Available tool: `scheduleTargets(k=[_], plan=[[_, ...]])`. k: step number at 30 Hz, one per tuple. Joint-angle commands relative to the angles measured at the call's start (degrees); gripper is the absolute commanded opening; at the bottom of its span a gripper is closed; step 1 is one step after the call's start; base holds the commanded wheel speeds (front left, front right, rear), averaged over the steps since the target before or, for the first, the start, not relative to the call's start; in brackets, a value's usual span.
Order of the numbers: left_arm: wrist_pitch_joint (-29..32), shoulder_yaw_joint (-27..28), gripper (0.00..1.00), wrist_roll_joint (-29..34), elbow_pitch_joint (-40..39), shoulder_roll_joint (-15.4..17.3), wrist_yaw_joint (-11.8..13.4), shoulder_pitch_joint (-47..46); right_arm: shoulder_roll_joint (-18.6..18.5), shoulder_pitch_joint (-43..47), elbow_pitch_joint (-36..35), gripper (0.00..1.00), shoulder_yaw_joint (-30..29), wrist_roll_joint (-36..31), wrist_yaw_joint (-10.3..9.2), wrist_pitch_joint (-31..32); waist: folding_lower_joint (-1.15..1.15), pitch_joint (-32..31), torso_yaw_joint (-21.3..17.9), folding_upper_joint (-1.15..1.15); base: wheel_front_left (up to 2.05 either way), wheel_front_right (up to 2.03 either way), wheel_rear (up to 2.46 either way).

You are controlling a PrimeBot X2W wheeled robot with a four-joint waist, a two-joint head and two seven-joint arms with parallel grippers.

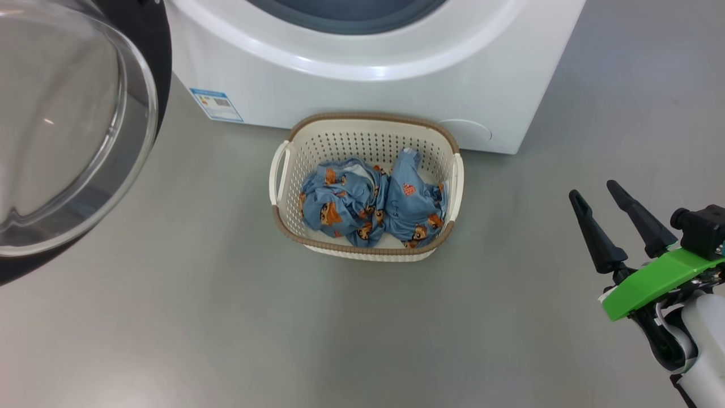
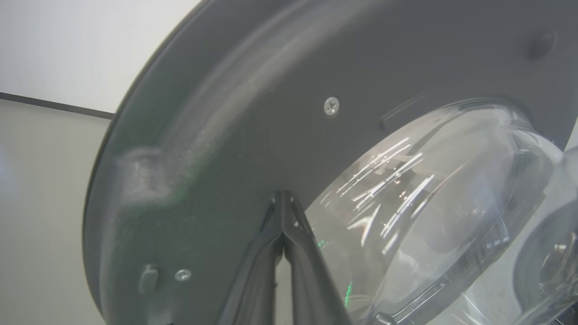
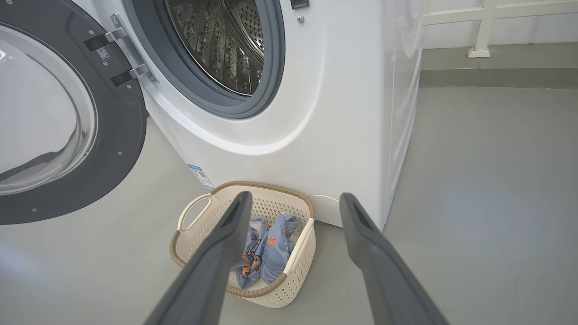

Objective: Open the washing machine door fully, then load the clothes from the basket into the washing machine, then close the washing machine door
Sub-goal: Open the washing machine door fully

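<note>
My right gripper (image 1: pixel 592 190): fingers spread wide, empty, above grey floor (image 1: pixel 170 317), right of basket, clear path between. My left gripper (image 2: pixel 282 198): fingertips pressed together, nothing held, close against grey inner face of washing machine door (image 2: pixel 235 113); contact, can't tell. Door stands open at left. One basket (image 1: pixel 340 141) just in front of washing machine (image 1: pixel 340 85). Clothes (image 1: pixel 368 201) inside it: two crumpled bundles, one with red patch. Blue sticker (image 1: pixel 216 105), print unreadable. Two hinges (image 3: pixel 119 34); drum (image 3: pixel 216 40) exposed.
</note>
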Motion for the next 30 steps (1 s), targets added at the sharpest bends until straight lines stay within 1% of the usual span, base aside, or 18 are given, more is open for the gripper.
scheduleTargets(k=[1, 7, 11, 16, 17, 19, 21, 22, 23, 25, 30], plan=[[-0.29, 1.25, 0.00, 1.01, -1.87, 3.79, -0.06, 0.15, -0.18, 0.70, -0.91, 1.00, 0.92, 0.47, 0.57, -0.69, 0.00, -1.01, 0.01, 0.00, 0.00, 0.00, 0.00], [-0.29, 2.19, 0.00, 1.09, -4.69, 0.80, -0.11, 3.83, 0.66, 2.40, -0.66, 1.00, 0.66, 0.59, 0.57, -0.69, 0.00, -3.59, 0.40, 0.00, 0.00, 0.00, 0.00], [-0.29, 1.24, 0.00, 1.22, -7.18, -1.63, -0.13, 6.50, 1.06, 3.43, -0.75, 1.00, 0.48, 0.58, 0.57, -0.69, 0.00, -5.29, 0.78, 0.00, 0.00, 0.00, 0.00], [-0.29, -1.36, 0.00, -0.32, -10.71, -3.55, -0.13, 11.14, 1.48, 4.66, -0.72, 1.00, 0.11, 0.69, 0.57, -0.69, 0.00, -7.61, 1.10, 0.00, 0.00, 0.00, 0.00], [-0.29, -1.82, 0.06, -0.79, -11.55, -3.89, -0.13, 12.19, 1.58, 4.96, -0.70, 1.00, 0.05, 0.73, 0.57, -0.69, 0.00, -8.12, 1.12, 0.00, 0.00, 0.00, 0.00], [-0.29, -3.02, 0.24, -1.23, -13.25, -4.35, -0.13, 14.49, 1.80, 5.60, -0.75, 1.00, -0.18, 0.79, 0.57, -0.69, 0.00, -9.07, 1.12, 0.00, 0.00, 0.00, 0.00], [-0.29, -3.99, 0.48, -1.65, -14.77, -4.91, -0.13, 16.62, 2.04, 6.33, -0.80, 1.00, -0.49, 0.86, 0.57, -0.69, 0.00, -10.12, 1.09, 0.00, 0.00, 0.00, 0.00], [-0.29, -4.41, 0.65, -1.89, -15.63, -5.26, -0.14, 17.69, 2.15, 6.77, -0.83, 1.00, -0.56, 0.92, 0.57, -0.69, 0.00, -10.65, 1.05, 0.00, 0.00, 0.00, 0.00], [-0.29, -5.01, 0.78, -2.15, -16.49, -5.67, -0.14, 18.75, 2.22, 7.23, -0.87, 1.00, -0.69, 0.98, 0.57, -0.69, 0.00, -11.15, 1.01, 0.00, 0.00, 0.00, 0.00], [-0.29, -6.34, 1.00, -2.32, -18.16, -6.38, -0.14, 20.91, 2.35, 8.06, -1.02, 1.00, -0.99, 1.05, 0.57, -0.69, 0.00, -11.95, 0.87, 0.00, 0.00, 0.00, 0.00], [-0.29, -10.58, 1.00, -2.83, -22.34, -7.94, -0.14, 25.08, 2.49, 9.08, -1.55, 1.00, -1.75, 0.95, 0.57, -0.69, 0.00, -12.81, -0.17, 0.00, 0.00, 0.00, 0.00]])
